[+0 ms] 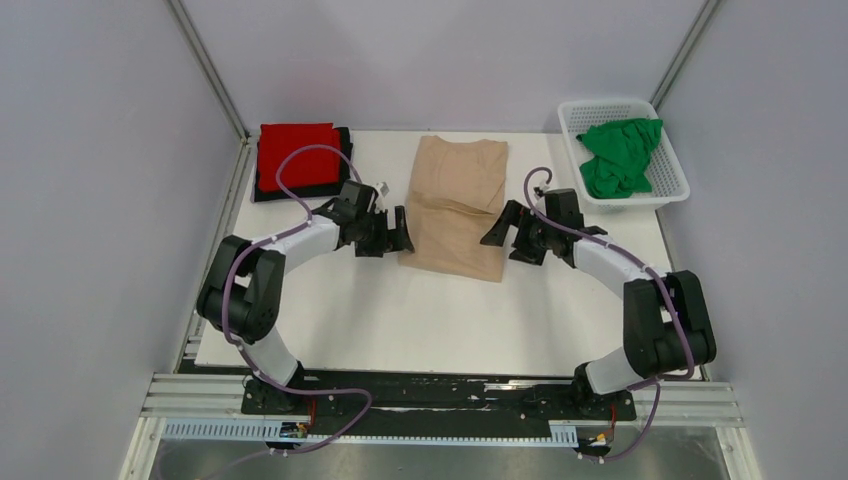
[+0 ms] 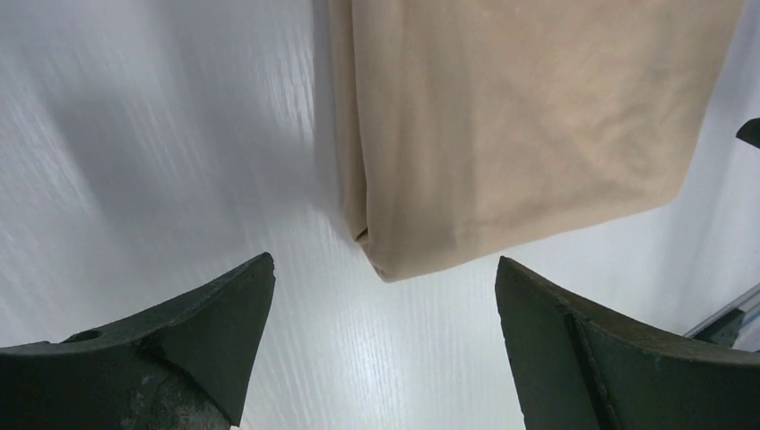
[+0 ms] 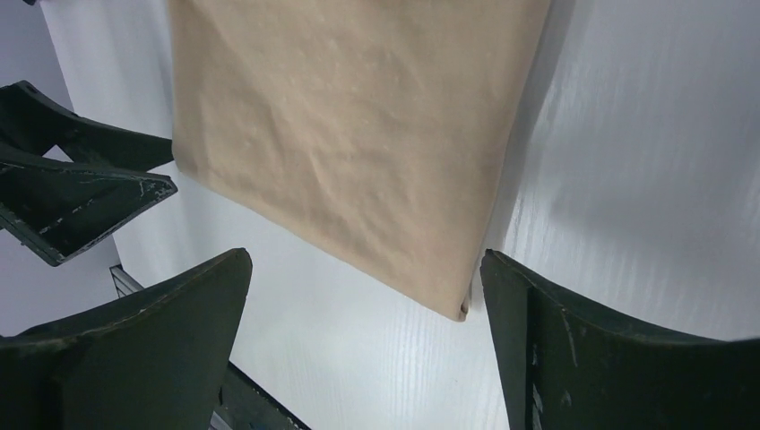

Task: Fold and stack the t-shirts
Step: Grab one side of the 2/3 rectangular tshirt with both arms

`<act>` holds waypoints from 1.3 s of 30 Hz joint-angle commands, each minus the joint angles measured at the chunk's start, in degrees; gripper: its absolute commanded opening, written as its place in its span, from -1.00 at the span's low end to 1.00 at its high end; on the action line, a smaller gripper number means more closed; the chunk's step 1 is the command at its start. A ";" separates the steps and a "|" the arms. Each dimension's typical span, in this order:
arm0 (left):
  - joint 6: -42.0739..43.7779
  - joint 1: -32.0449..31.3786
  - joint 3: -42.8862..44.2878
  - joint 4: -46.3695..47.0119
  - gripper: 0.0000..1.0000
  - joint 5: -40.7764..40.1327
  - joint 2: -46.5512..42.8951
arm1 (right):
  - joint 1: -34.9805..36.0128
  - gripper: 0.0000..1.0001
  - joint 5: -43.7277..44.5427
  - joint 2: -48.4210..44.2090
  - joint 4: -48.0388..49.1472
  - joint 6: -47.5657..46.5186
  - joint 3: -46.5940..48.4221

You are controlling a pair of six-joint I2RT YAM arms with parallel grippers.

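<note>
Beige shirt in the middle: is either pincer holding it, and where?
Nothing is held. The left pincer and right pincer stand open on either side of the beige t-shirt.

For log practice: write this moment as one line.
tan shirt folded | left tool open | right tool open | green shirt in basket
</note>
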 commanded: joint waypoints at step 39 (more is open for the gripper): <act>-3.57 -3.87 -20.53 4.56 -1.00 -1.57 -4.23 | 4.55 -1.00 -0.09 -1.94 -2.14 2.96 -19.18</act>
